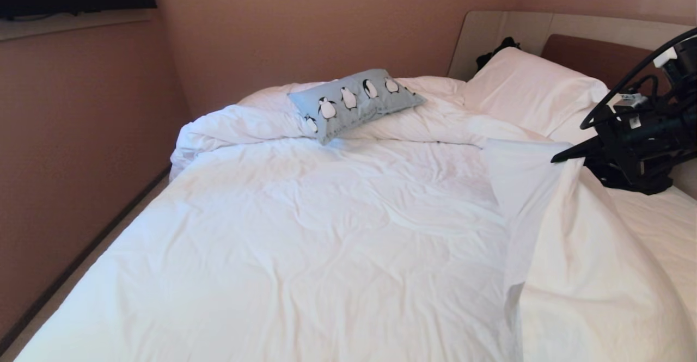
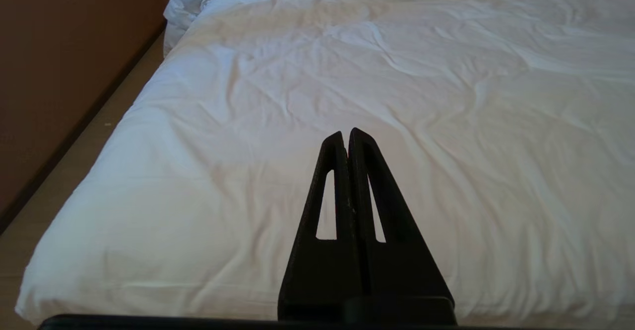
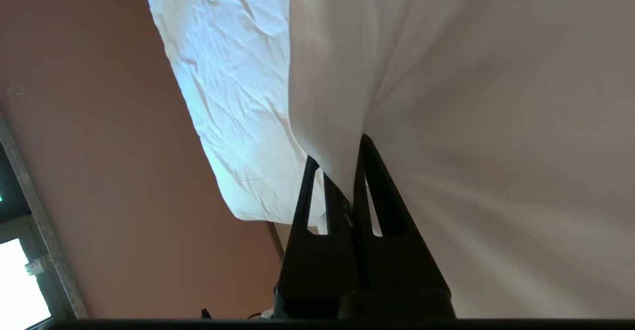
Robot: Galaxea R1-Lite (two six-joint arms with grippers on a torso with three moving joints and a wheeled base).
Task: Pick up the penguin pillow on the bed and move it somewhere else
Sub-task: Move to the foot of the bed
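The penguin pillow [image 1: 356, 102], light blue with a row of black-and-white penguins, lies on bunched duvet at the far side of the bed [image 1: 326, 226]. My right gripper [image 1: 561, 158] is at the right edge of the head view, well to the right of the pillow and nearer to me. It is shut on a fold of the white duvet [image 1: 550, 231], which hangs lifted from it. The right wrist view shows that gripper [image 3: 338, 151] pinching the white duvet [image 3: 446, 97]. My left gripper [image 2: 346, 134] is shut and empty, hovering over the foot of the bed [image 2: 397, 72].
A large white pillow [image 1: 528, 87] leans against the brown headboard [image 1: 593, 57], with a black object [image 1: 493, 51] behind it. A pinkish wall [image 1: 81, 133] runs along the bed's left side, with a narrow strip of floor [image 1: 76, 269] between them.
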